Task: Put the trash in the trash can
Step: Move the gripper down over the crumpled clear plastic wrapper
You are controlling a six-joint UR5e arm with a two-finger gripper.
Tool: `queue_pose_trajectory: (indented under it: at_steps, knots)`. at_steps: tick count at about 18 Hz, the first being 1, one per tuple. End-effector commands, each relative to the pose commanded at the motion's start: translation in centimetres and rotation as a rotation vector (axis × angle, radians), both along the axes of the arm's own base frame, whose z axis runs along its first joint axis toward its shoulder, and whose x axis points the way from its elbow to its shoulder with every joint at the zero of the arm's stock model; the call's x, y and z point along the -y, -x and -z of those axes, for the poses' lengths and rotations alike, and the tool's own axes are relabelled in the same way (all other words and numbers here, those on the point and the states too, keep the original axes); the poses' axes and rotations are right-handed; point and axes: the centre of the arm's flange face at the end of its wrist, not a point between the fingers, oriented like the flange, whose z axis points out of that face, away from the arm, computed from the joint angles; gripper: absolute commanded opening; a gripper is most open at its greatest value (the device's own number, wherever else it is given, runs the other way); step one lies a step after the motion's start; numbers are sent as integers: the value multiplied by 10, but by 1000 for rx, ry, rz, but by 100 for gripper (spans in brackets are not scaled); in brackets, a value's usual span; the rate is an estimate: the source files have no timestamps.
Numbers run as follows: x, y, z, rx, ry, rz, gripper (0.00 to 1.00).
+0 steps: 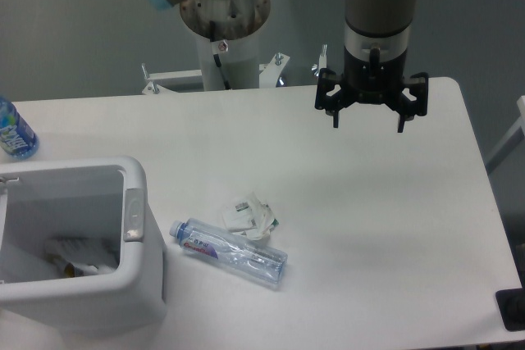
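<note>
Crushed clear bottle [230,252] touches crumpled wrapper [248,215] beside smooth white trash can [135,227]; end effector [367,126] fingers apart.

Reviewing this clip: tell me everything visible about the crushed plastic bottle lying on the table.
The crushed bottle is clear plastic, dented along its body, with a red-and-blue label near the neck and a pale cap pointing toward the white trash can. It lies on its side on the table, angled from upper left down to lower right, just right of the can and apart from it. The crumpled white wrapper sits against its upper side. The pincer is open, far off, not touching it.
</note>
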Motion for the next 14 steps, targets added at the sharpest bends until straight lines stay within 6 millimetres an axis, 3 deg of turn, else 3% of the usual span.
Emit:
queue_pose_trajectory:
  at_steps: [6, 9, 14]
  knots:
    - [-12, -20, 48, 29, 8, 35, 100]
    - [-30, -43, 76, 27, 7, 84, 100]
    - [-49, -100, 147, 3, -21, 151, 100]
